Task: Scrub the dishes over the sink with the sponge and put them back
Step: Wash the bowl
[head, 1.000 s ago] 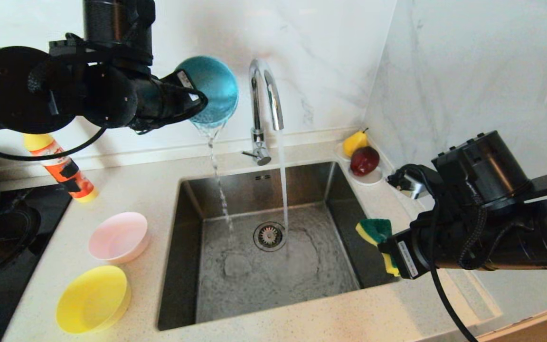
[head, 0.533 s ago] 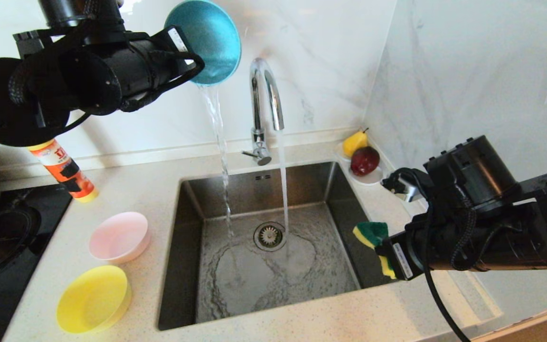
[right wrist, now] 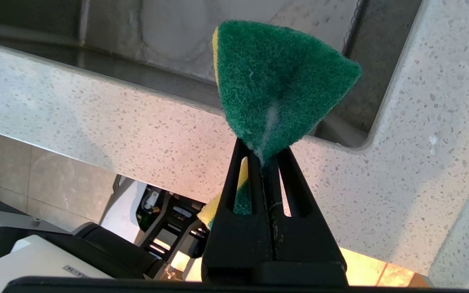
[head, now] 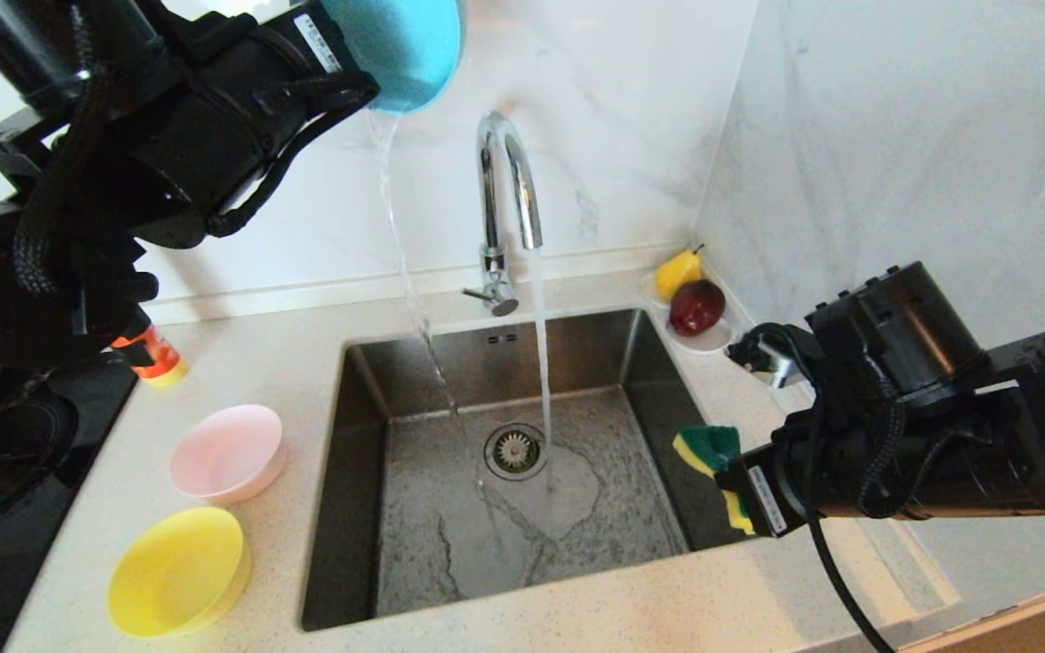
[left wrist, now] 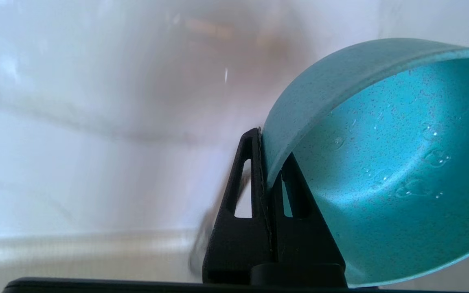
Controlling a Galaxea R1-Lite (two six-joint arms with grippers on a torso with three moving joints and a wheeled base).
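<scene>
Left gripper (head: 355, 63), seen from the head, is high above the back left of the sink (head: 350, 508), clamped on the rim of the blue bowl (head: 405, 45). That bowl is tipped on its side and a thin stream of water falls from it into the basin. The faucet (head: 504, 181) is running over the drain (head: 515, 450). The right gripper (head: 733, 481) sits at the sink's right edge, pinching the sponge (head: 711, 446). The pink bowl (head: 227, 453) and yellow bowl (head: 178, 570) sit on the counter (head: 241, 363) left of the sink, apart from each other.

From the left wrist, the two fingers (left wrist: 250, 191) stand pressed together on the bowl (left wrist: 381, 162) wall, one inside and one outside. Droplets cling to the inside; no pooled water shows.

From the right wrist, the fingers (right wrist: 255, 191) are shut on the folded sponge (right wrist: 279, 81), green face outward, over the counter edge.

Judging by this, the step in hand is emptying rinse water from the blue bowl. Next, I judge, the bowl should go back on the counter beside the other two, lowered upright and level before the grip lets go.
</scene>
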